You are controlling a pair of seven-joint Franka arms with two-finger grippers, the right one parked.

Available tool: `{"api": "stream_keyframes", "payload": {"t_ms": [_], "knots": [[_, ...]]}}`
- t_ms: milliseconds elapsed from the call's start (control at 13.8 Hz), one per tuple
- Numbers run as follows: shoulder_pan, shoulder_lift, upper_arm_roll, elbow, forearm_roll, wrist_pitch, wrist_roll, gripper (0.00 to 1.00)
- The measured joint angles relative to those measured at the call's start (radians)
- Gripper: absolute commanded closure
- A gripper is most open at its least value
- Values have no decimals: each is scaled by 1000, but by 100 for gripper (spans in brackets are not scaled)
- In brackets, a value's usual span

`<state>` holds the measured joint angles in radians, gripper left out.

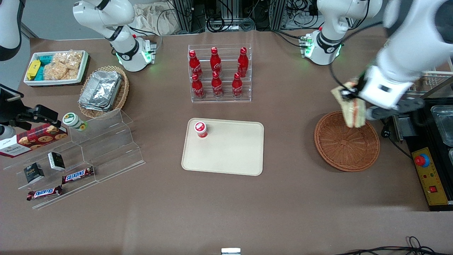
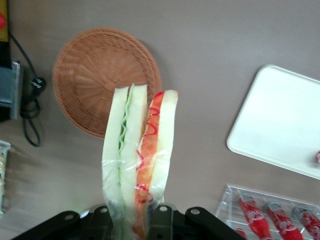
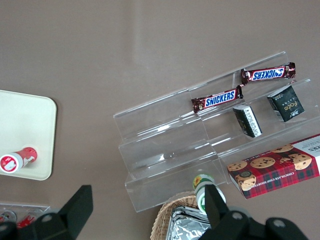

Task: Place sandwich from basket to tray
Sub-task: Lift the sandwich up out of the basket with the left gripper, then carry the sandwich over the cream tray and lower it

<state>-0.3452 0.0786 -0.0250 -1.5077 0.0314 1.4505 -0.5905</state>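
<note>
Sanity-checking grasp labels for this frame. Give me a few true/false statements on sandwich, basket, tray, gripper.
1. The gripper is shut on the sandwich. True.
2. The sandwich lies in the basket. False: it is lifted above the basket, which holds nothing.
3. The tray carries a small red-capped cup. True.
4. The sandwich already rests on the tray. False: it hangs over the basket's rim, toward the working arm's end of the table.
5. The bottle rack holds six red bottles. True.
</note>
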Motion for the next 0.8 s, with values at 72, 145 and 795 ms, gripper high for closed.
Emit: {"api": "stream_keyframes", "payload": {"t_ms": [72,145,795], "knots": [[-59,16,-26,0,22,0,-81,78],[-116,45,-46,-1,33,11,-150,78],[-236,519,-55,6,12,566,-320,78]]}}
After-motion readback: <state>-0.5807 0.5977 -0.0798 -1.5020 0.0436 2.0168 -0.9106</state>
